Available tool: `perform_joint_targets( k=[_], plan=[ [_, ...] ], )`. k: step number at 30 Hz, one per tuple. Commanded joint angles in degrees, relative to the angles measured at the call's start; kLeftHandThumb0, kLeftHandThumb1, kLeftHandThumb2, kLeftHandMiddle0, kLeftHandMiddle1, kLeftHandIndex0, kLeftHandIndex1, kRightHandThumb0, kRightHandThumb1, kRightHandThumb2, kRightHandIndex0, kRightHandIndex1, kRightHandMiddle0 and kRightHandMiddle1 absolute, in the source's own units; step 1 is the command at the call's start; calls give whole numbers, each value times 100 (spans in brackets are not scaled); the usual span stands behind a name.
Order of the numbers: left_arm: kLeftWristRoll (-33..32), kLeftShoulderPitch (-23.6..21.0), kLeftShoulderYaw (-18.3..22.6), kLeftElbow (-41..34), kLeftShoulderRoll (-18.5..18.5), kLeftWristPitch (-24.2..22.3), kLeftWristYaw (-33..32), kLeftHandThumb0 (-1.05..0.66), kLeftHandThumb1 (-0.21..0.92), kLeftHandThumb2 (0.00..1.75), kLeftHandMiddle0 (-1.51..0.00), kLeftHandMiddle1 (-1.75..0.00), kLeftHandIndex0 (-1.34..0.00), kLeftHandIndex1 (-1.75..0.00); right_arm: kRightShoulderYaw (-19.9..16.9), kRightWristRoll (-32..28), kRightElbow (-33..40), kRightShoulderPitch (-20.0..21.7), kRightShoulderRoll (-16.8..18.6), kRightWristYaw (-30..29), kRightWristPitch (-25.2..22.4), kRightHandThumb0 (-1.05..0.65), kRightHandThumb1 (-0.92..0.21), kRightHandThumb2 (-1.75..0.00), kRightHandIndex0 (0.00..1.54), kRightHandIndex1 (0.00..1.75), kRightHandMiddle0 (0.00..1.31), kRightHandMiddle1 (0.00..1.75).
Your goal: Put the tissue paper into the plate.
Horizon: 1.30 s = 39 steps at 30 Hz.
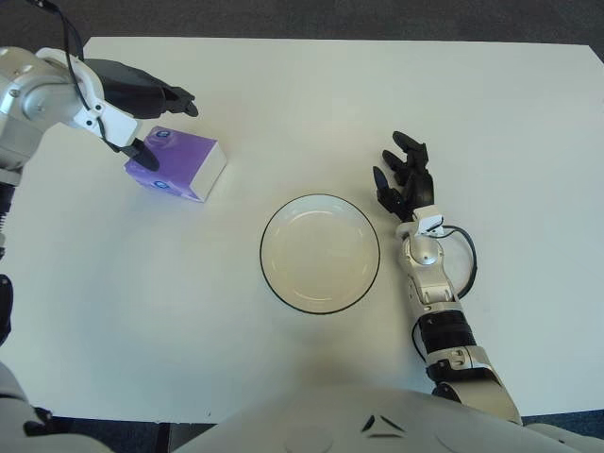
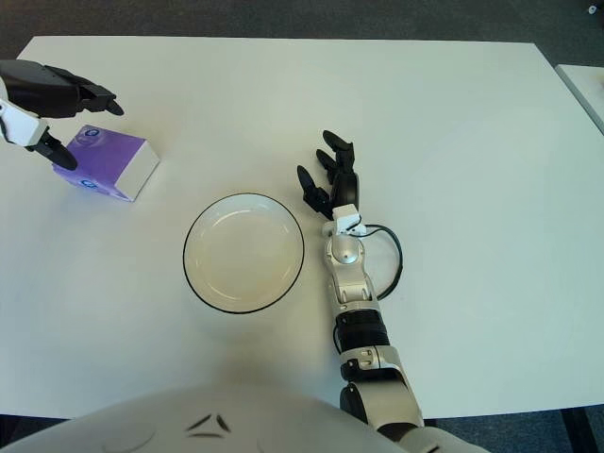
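Tissue box [image 1: 176, 164], purple with a white end, sits left of the empty plate [image 1: 320, 253], not in it. Left hand [image 1: 142, 113] straddles it, fingers spread, not gripping; only the left eye view shows its forearm. Right hand [image 2: 330, 179] lies open beside the plate.

Table: white tabletop [image 1: 283, 104], matte, fills most of the frame.
Floor: dark grey floor [image 1: 330, 17], strip along top edge.
Light: even, soft shadows.
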State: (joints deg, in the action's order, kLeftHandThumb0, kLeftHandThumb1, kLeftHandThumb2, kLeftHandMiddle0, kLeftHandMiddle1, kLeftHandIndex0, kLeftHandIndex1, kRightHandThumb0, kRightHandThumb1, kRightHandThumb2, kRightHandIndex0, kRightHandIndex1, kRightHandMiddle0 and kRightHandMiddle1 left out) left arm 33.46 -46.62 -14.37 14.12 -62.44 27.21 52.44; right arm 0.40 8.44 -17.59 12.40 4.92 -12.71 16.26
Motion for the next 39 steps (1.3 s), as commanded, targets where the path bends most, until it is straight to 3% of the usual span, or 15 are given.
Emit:
perform_joint_targets(
  k=[1, 7, 13, 39],
  plan=[
    [71, 136, -68, 67, 76, -1, -72, -104, 92, 16, -19, 0, 0, -70, -11, -31, -449, -401, -6, 26, -526, -55, -90, -46, 31, 39, 0, 77],
    [262, 187, -148, 271, 200, 149, -368, -102, 92, 16, -23, -2, 0, -72, -31, -34, -434, -413, 1, 0, -524, -55, -90, -46, 32, 40, 0, 77],
    [822, 354, -406, 824, 391, 294, -1182, -99, 92, 14, -22, -1, 0, -70, -28, -2, -383, -444, -4, -37, -533, -56, -90, -46, 32, 41, 0, 78],
    [1676, 208, -945, 1707, 797, 419, -2387, -98, 92, 18, -18, 0, 0, -58, -52, -51, -213, -601, -83, 57, -554, -54, -90, -47, 31, 40, 0, 76]
  ],
)
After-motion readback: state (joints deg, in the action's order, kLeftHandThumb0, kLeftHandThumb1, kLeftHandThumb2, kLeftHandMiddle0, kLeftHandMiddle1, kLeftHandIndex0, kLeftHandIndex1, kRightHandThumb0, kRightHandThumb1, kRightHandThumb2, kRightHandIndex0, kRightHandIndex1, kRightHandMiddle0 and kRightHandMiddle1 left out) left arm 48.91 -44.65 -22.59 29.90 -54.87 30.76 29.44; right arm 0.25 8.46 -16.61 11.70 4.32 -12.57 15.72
